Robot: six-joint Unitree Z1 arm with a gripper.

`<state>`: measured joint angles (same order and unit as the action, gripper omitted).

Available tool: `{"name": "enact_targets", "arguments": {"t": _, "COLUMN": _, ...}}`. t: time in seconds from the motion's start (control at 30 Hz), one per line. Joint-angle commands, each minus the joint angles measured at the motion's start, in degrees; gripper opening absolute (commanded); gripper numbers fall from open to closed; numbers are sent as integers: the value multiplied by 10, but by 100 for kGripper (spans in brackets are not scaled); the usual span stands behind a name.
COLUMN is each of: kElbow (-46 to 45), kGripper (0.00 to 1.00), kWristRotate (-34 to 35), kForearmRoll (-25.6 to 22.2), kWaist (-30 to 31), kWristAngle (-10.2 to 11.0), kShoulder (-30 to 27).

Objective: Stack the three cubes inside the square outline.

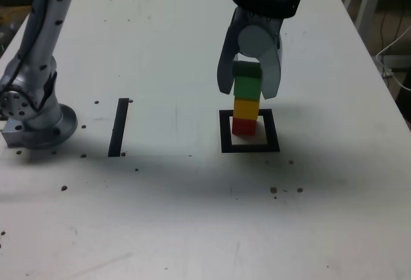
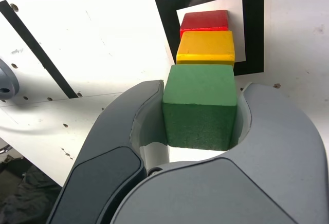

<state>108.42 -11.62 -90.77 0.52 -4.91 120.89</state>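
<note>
While the gripper [image 1: 249, 87] has its jaws around the green cube [image 1: 247, 86], closed in on its sides as far as I can see, the yellow cube [image 1: 246, 108] and the red cube [image 1: 244, 127] stand below it in one column. Red is at the bottom, on the white centre of the square outline [image 1: 272, 130], with yellow on top of it and green uppermost. I judge this to be the last placement, green going onto yellow. From my exterior view I can't quite tell whether green already bears on yellow or hangs just above it; they look to be touching, or nearly so.

What I want next is a check that green sits square over yellow, a small settling down if it needs one, then an even opening of both jaws and a straight lift. A sideways drag on release could tip the column.

As for room, the exterior view shows bare white table [image 1: 160, 203] on both sides of the outline. The black strip [image 1: 119, 128] lies well apart to the exterior view's left, and the table's right edge is far off too. Nothing stands close enough to foul the fingers as they spread, so I judge the stack itself the only hazard.
</note>
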Motion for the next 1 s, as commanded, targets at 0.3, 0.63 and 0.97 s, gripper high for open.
{"name": "enact_targets", "arguments": {"t": 0.3, "kElbow": -11, "kGripper": 73, "kWristRotate": -13, "kForearmRoll": 3, "kWaist": -3, "kWristAngle": -2, "kShoulder": 8}}
{"name": "enact_targets", "arguments": {"t": 0.63, "kElbow": -22, "kGripper": 100, "kWristRotate": -16, "kForearmRoll": 7, "kWaist": -4, "kWristAngle": 8, "kShoulder": -4}}
{"name": "enact_targets", "arguments": {"t": 0.97, "kElbow": -67, "kGripper": 100, "kWristRotate": 13, "kForearmRoll": 4, "kWaist": -9, "kWristAngle": 57, "kShoulder": -98}}
